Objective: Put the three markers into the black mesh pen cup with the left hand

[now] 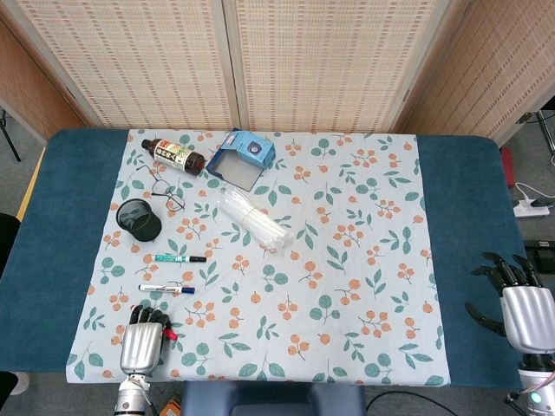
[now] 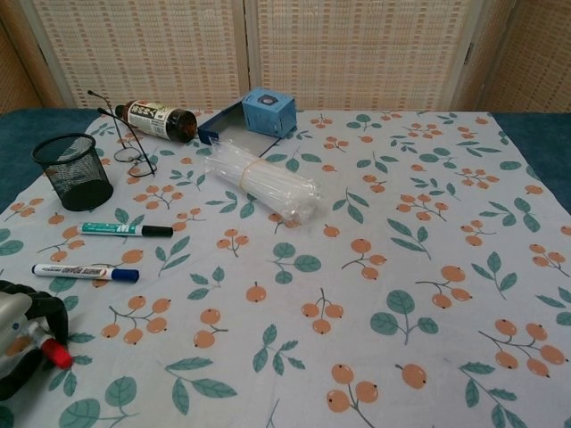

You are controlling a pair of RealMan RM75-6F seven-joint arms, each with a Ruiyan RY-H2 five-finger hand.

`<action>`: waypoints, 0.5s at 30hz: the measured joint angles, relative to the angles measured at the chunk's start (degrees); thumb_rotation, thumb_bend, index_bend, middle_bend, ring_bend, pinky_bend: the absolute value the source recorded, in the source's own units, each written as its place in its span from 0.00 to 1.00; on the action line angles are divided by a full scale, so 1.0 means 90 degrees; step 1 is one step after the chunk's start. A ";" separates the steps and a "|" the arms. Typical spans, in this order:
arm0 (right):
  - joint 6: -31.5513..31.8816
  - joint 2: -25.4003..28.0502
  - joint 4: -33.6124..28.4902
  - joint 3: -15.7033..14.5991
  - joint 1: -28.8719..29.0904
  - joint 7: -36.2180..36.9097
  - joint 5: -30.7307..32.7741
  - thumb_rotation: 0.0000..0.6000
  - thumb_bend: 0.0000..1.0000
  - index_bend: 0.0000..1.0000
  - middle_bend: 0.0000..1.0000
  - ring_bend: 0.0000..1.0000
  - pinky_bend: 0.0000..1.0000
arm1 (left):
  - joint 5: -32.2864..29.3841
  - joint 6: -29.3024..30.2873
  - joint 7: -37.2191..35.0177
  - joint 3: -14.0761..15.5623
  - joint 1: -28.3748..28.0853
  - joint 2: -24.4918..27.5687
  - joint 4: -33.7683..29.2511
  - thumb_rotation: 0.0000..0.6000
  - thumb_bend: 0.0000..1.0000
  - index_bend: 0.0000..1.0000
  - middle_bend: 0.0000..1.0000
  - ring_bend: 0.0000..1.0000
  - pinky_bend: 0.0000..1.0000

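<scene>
My left hand [image 1: 142,342] [image 2: 20,332] sits at the near left edge of the cloth, fingers curled around a red-capped marker [image 2: 49,348] whose red tip [image 1: 172,334] sticks out to the right. A blue-capped marker [image 1: 166,289] [image 2: 86,272] lies just beyond the hand. Farther back lies a green marker with a black cap [image 1: 180,258] [image 2: 125,230]. The black mesh pen cup [image 1: 140,220] [image 2: 73,171] stands upright at the far left. My right hand [image 1: 520,309] is held open above the table's right edge, holding nothing.
A bundle of clear straws [image 1: 254,219] lies mid-cloth. A brown bottle [image 1: 173,155] lies on its side at the back left, with wire glasses [image 1: 163,187] beside the cup. A blue box [image 1: 242,155] stands to the right of them.
</scene>
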 measured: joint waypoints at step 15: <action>0.0023 -0.0003 -0.0008 -0.0003 -0.0009 -0.0002 -0.0032 1.00 0.10 0.40 0.20 0.31 0.16 | 0.0133 0.0260 -0.0168 -0.0079 0.0031 0.0050 -0.0054 1.00 0.43 0.52 0.60 0.26 0.19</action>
